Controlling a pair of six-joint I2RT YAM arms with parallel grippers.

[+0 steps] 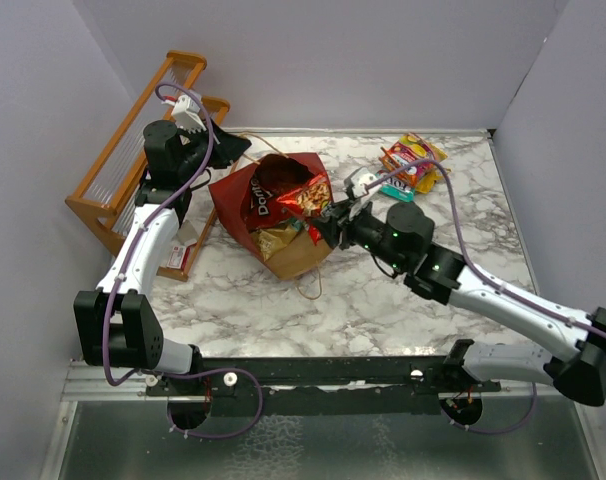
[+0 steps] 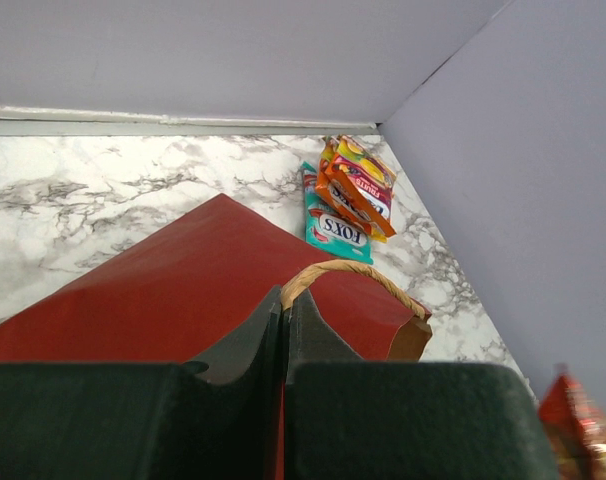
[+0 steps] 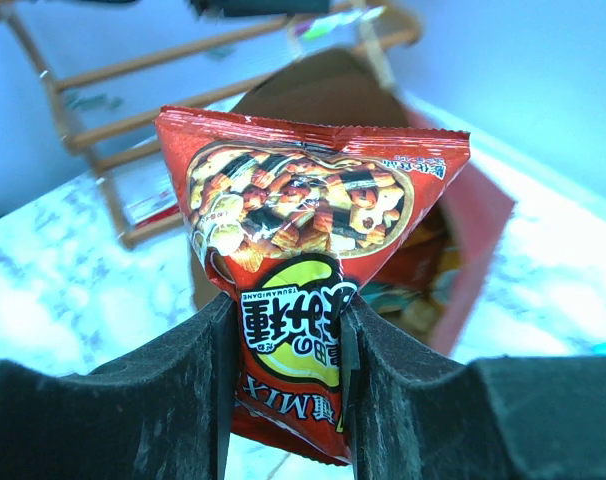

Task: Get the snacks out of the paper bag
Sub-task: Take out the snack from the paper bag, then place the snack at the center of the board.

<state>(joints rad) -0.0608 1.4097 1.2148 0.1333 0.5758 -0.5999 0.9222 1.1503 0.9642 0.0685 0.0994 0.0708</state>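
The red paper bag (image 1: 283, 250) lies tipped on the marble table with its mouth facing up and right. A red Doritos bag (image 1: 266, 203) and a tan-gold bag (image 1: 275, 238) show inside it. My left gripper (image 2: 285, 300) is shut on the bag's twisted paper handle (image 2: 355, 270) at the bag's far left corner (image 1: 226, 152). At the bag's mouth, my right gripper (image 3: 286, 310) is opening around a red-yellow cracker mix packet (image 3: 303, 210), and this same packet (image 1: 308, 197) sits just above the opening. Behind the packet, the brown inside of the bag (image 3: 313, 95) is open.
A pile of snacks lies at the back right: a teal packet (image 2: 335, 226) and red-yellow packets (image 2: 358, 182), the pile (image 1: 413, 165) close to the right arm's wrist. An orange wooden rack (image 1: 133, 165) stands at the left wall. A loose handle loop (image 1: 310, 288) trails in front of the bag.
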